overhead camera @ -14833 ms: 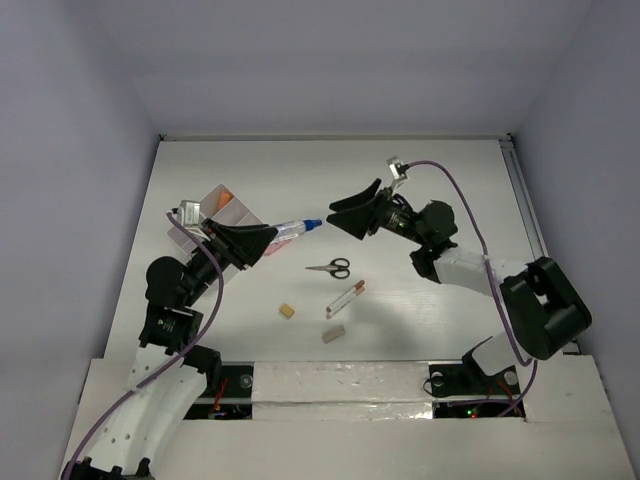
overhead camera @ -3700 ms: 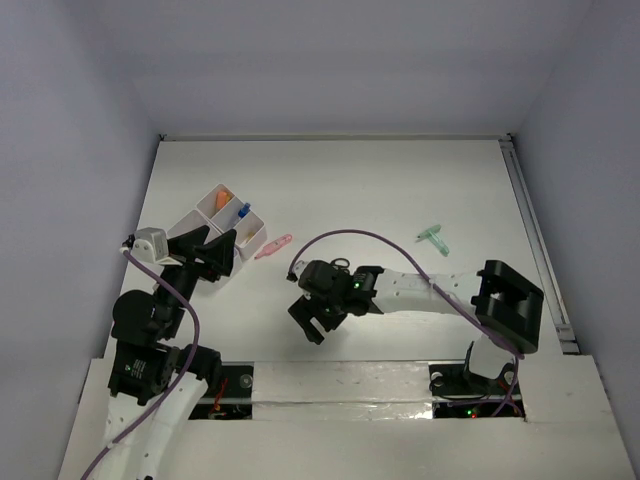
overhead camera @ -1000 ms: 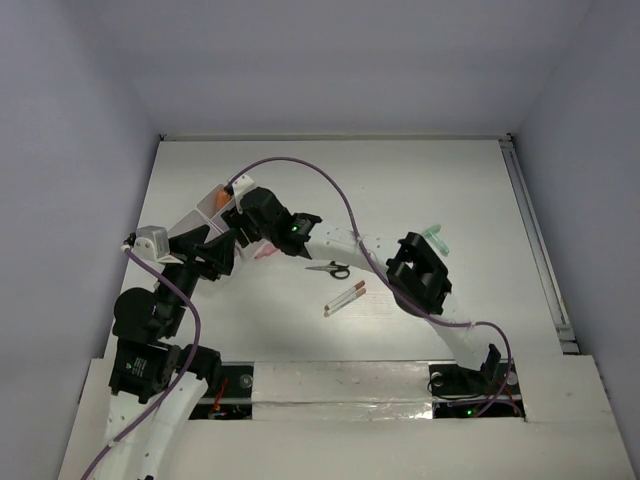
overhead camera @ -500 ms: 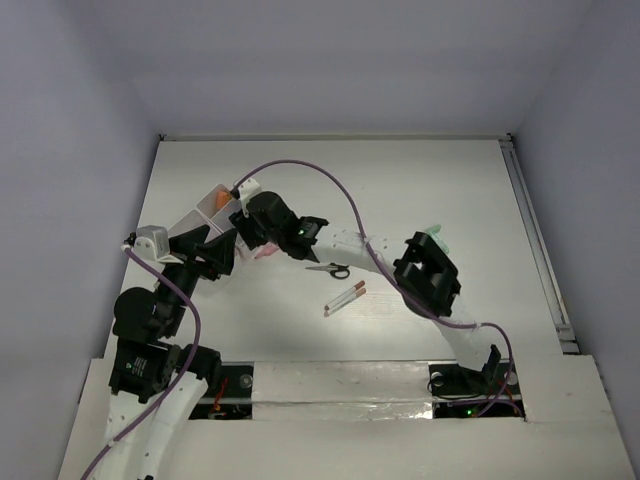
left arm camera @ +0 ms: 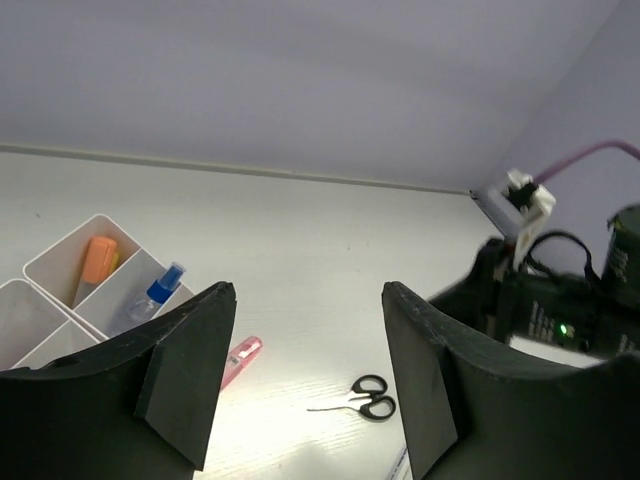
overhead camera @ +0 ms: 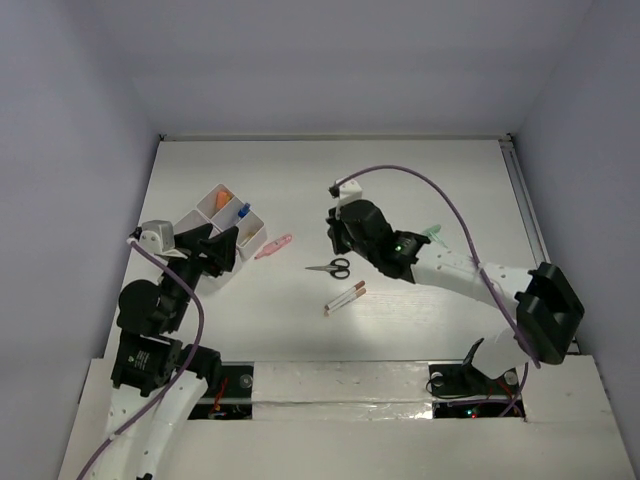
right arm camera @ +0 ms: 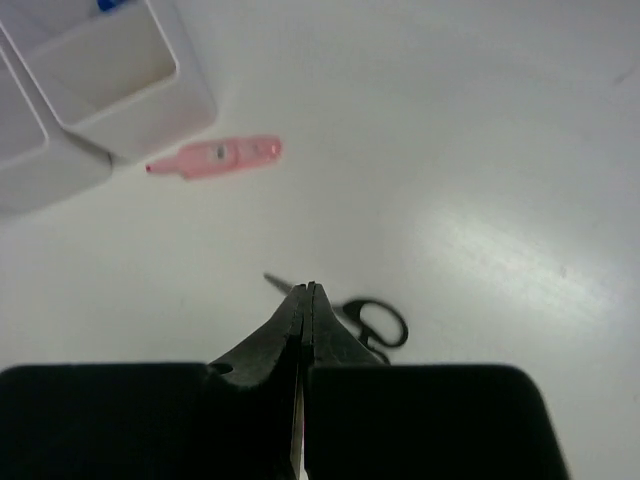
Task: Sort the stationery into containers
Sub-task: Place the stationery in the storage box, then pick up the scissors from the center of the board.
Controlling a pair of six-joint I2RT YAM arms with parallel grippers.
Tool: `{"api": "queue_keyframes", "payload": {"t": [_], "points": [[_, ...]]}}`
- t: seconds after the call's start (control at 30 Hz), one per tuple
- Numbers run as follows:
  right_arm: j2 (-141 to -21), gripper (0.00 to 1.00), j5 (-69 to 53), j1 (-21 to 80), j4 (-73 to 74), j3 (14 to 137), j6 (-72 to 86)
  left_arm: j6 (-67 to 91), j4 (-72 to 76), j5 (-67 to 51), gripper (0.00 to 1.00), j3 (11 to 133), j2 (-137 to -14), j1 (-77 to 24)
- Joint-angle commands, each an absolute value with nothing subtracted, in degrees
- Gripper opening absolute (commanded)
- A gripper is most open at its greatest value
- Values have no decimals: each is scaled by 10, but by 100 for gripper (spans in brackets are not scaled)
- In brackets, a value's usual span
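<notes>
Right wrist view: the right gripper [right arm camera: 305,290] — jaws together, empty — hangs just by the scissors [right arm camera: 350,310], so it should part them, drop astride the pivot, then close squarely.

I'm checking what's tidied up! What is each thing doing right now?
Left gripper: open, empty.
Right gripper: shut, empty.
Scissors: closed, flat on the table.
Pink marker: on the table beside the tray.
Pens: on the table, side by side.
Orange piece: in the tray.
Blue-tipped piece: in the tray.
</notes>
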State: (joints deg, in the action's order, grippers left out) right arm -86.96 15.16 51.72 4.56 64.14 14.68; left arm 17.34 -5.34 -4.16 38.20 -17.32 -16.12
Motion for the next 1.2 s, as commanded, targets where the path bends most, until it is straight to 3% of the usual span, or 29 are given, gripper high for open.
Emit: {"api": "queue_keyframes", "payload": {"t": [0.0, 0.1, 0.2, 0.33, 0.53, 0.9, 1.17], "points": [[-835, 0, 168, 527, 90, 567, 210, 162, -21, -45, 55, 388, -196, -152], [-823, 0, 177, 513, 84, 528, 227, 159, -24, -48, 49, 391, -219, -146], [-842, 9, 166, 483, 69, 513, 237, 157, -25, -56, 45, 392, -240, -140], [-885, 30, 137, 458, 50, 523, 242, 158, -27, -63, 43, 391, -260, -134], [-953, 39, 135, 440, 49, 554, 243, 158, -29, -74, 43, 391, -281, -134], [-1019, 37, 136, 440, 44, 600, 249, 159, -28, -91, 43, 388, -280, -124], [-1039, 22, 163, 440, 66, 609, 242, 159, -25, -104, 43, 388, -278, -124]]}}
